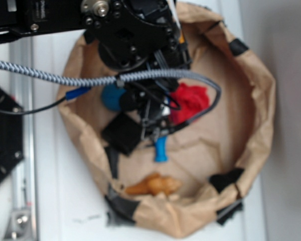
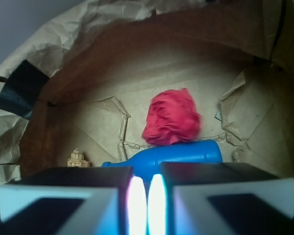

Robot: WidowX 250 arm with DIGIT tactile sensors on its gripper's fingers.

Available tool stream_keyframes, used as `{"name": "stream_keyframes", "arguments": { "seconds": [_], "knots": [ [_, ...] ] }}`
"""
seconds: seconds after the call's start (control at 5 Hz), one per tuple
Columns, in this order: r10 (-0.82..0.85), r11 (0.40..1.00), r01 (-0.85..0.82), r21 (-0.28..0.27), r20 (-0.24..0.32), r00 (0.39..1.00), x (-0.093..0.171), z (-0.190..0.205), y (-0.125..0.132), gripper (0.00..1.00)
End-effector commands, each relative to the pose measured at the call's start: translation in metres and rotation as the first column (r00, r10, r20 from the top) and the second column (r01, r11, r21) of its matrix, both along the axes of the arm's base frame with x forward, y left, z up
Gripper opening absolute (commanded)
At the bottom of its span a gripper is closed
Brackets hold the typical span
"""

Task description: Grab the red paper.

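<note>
While hanging over the paper-lined basin [image 1: 263,100], gripper [image 2: 147,196] closed, or very nearly: wrist view shows the two pads side by side with only a bright sliver between, nothing held.

Red paper [image 2: 172,117] loose on the brown floor of the basin, toward the middle. Just ahead of the pads in the wrist view, with a blue bottle [image 2: 166,155] lying on its side between pads and wad, touching or almost touching the wad's near edge. In the exterior view, red paper [image 1: 190,100] partly hidden behind the arm, beside a teal ball [image 1: 110,96]. Small tan toy [image 1: 154,185] well apart, near the basin's rim.

Handling, judged from looks: crumpled thin sheet, so very light, soft, compressible, not slippery, not fragile. Likely to squash and catch easily between pads; also likely to skid away if nudged sideways.

Suggested hold: open wide first, descend over the bulging crown of the wad, close across its thickest part. Keep clear of the bottle to avoid pinching both.
</note>
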State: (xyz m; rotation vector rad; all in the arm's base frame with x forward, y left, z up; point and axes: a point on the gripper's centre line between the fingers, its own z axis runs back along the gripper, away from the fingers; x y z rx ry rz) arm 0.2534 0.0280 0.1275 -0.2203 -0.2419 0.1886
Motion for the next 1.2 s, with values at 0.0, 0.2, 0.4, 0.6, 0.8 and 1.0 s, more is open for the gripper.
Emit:
{"name": "stream_keyframes", "arguments": {
  "seconds": [0.0,0.2,0.4,0.6,0.8,1.0],
  "knots": [
    [0.252,0.966,-0.249,0.065,-0.055,0.966,0.033,-0.024,0.029,1.00],
    [0.344,0.936,-0.335,0.111,-0.082,0.935,0.046,-0.050,0.029,1.00],
    [0.474,0.854,-0.442,0.274,-0.061,0.878,0.050,-0.064,0.032,1.00],
    [0.396,0.906,-0.373,0.200,-0.092,0.914,0.064,-0.070,0.016,1.00],
    [0.291,0.954,-0.276,0.121,-0.132,0.948,0.068,-0.072,0.009,1.00],
    [0.249,0.967,-0.239,0.085,-0.138,0.959,0.064,-0.066,0.008,0.00]
  ]
}}
